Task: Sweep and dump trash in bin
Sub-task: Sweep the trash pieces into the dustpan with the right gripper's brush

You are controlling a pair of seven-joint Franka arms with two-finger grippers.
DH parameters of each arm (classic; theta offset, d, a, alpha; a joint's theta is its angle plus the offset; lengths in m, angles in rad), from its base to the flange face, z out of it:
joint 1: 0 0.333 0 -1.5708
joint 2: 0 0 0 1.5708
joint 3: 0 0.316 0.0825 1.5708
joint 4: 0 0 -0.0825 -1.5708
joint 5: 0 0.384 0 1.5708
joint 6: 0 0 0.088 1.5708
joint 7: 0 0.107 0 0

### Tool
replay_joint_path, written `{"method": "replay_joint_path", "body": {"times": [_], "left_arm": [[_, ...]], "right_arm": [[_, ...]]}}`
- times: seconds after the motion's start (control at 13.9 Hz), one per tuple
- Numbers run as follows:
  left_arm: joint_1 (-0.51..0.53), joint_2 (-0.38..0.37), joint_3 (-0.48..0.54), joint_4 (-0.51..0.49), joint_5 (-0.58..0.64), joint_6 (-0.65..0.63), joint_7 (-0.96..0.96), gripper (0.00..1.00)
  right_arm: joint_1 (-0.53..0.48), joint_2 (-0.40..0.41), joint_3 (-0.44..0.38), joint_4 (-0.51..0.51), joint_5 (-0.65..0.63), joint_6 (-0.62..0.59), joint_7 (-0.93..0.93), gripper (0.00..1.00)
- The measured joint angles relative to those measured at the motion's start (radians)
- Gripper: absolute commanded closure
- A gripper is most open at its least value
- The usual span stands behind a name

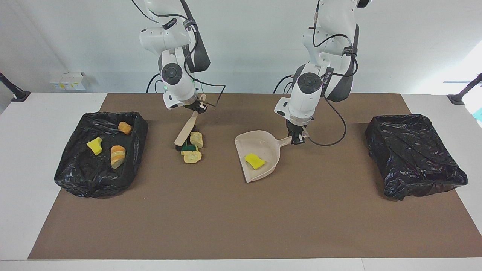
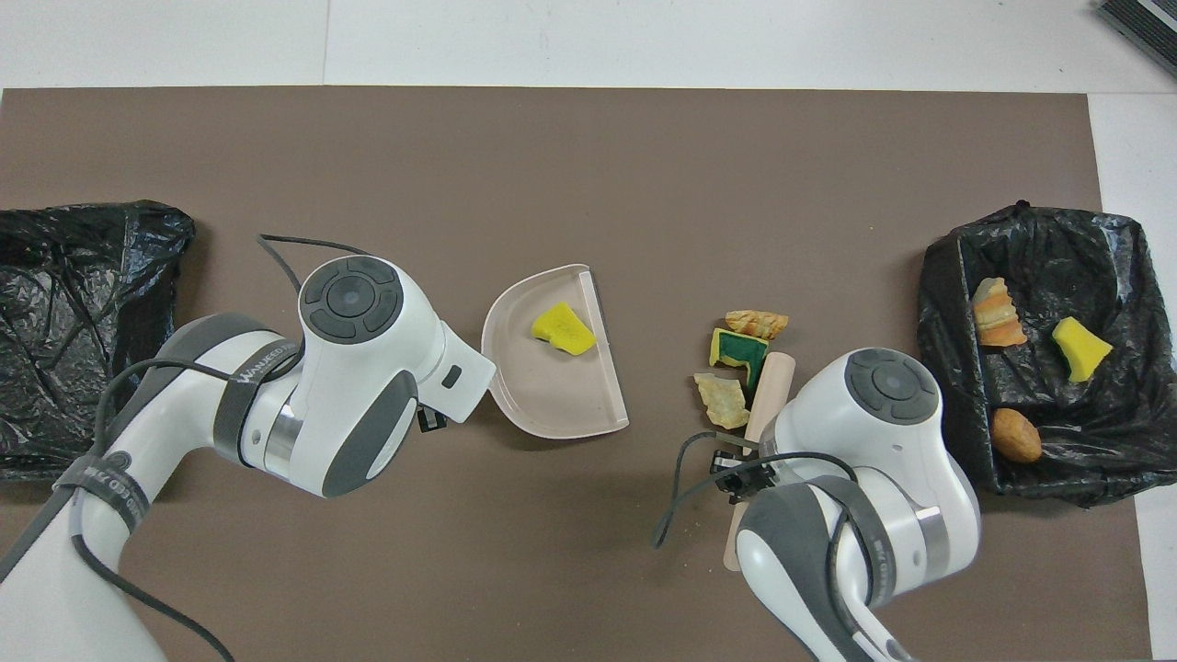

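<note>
My right gripper point(image 1: 197, 107) is shut on the handle of the beige brush point(image 1: 186, 131), whose bristles rest on the mat against a cluster of trash: a beige lump point(image 1: 196, 139), a green-backed sponge point(image 1: 188, 148) and another beige lump point(image 1: 192, 156). In the overhead view the brush point(image 2: 768, 386) lies beside these scraps point(image 2: 738, 349). My left gripper point(image 1: 297, 137) is shut on the handle of the beige dustpan point(image 1: 260, 145), which lies on the mat with a yellow sponge chunk point(image 1: 254, 161) in it. The bin point(image 1: 75, 177) at the right arm's end holds three scraps.
A second black-bagged bin point(image 1: 414, 154) stands at the left arm's end of the table. A stretch of bare brown mat lies between the trash cluster and the dustpan's open lip point(image 2: 607, 359). A cable loops from each wrist.
</note>
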Motion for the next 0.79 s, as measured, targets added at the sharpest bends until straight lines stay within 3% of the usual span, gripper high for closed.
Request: {"method": "replay_joint_path", "body": {"times": [0.29,0.57,0.79], "left_arm": [[0.0,-0.002,0.0,-0.019,0.0,0.004,0.0,1.0],[0.0,-0.003,0.0,-0.021,0.0,0.004,0.0,1.0],[0.0,-0.003,0.0,-0.021,0.0,0.004,0.0,1.0]], "right_arm": [[0.074,0.149,0.001,0.153,-0.017,0.0,-0.003,1.0],[0.122,0.224,0.002,0.249,-0.003,0.0,-0.077,1.0],[0.159,0.255,0.002,0.304,0.132,0.001,-0.18,1.0]]}}
